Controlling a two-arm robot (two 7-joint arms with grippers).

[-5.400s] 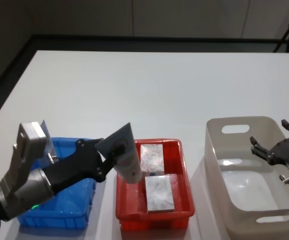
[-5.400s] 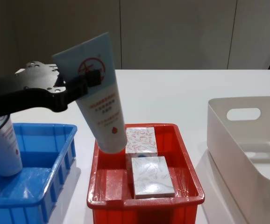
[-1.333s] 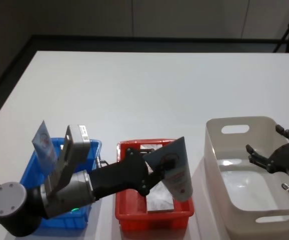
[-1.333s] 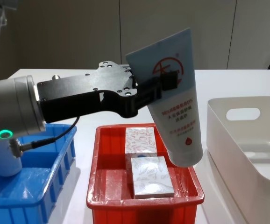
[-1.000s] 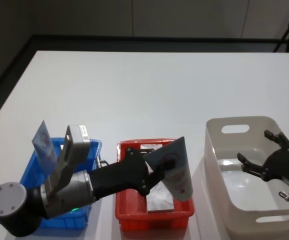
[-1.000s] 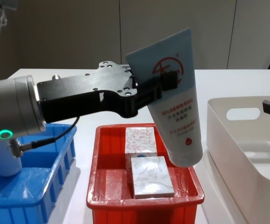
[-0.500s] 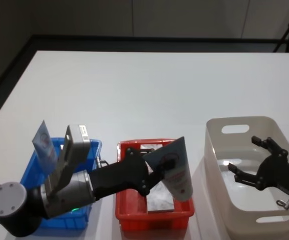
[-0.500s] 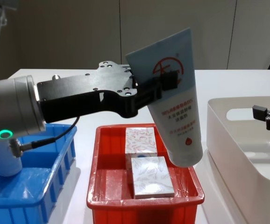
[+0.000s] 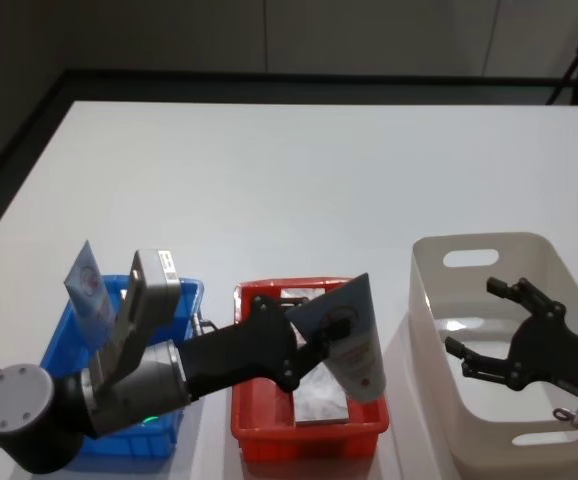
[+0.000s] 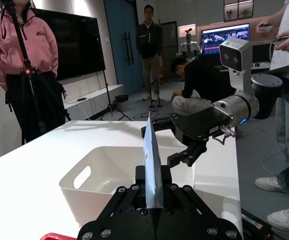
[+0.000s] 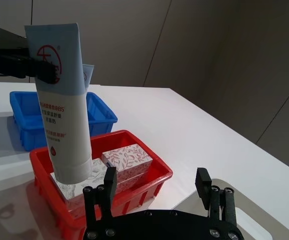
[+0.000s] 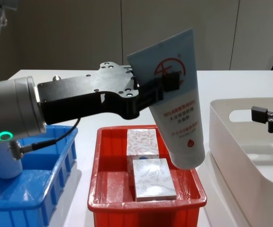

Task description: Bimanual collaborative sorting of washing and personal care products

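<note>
My left gripper (image 9: 314, 335) is shut on the flat end of a pale-blue squeeze tube (image 9: 351, 345) with a red round logo. The tube (image 12: 176, 101) hangs cap-down and tilted over the right side of the red bin (image 12: 146, 208). Two white boxes with a pink leaf pattern (image 12: 142, 142) (image 12: 153, 178) lie in that bin. A second tube (image 12: 4, 151) stands in the blue bin (image 12: 37, 208). My right gripper (image 9: 471, 318) is open over the white bin (image 9: 469, 245), fingers pointing at the held tube (image 11: 62, 100). The right wrist view shows this gripper (image 11: 156, 175) a short way from the tube.
The three bins stand in a row at the table's near edge: blue, red (image 9: 309, 435), then white (image 12: 231, 137). The white tabletop (image 9: 299, 190) behind them is bare. The left wrist view shows the tube (image 10: 152, 160) edge-on between the fingers.
The right gripper has moved left over the white bin toward the tube, staying open. The left arm earlier carried the tube from the red bin's left side to its right, then held still.
</note>
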